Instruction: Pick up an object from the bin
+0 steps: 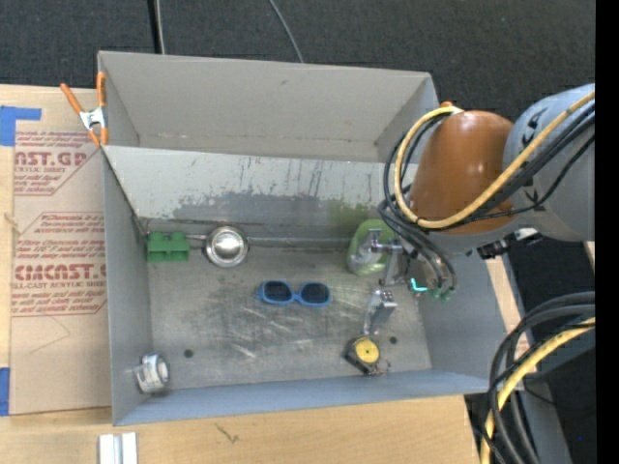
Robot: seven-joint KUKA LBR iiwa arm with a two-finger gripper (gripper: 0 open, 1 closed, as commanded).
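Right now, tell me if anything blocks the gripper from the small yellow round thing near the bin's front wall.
Nothing visible does. The gripper is close by the yellow round thing, with only bare bin floor showing between them; the blue sunglasses lie off to the view's left.

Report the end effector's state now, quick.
End effector: open or closed cannot be told. It is at the right of the bin, between the pale green thing and the yellow disc.
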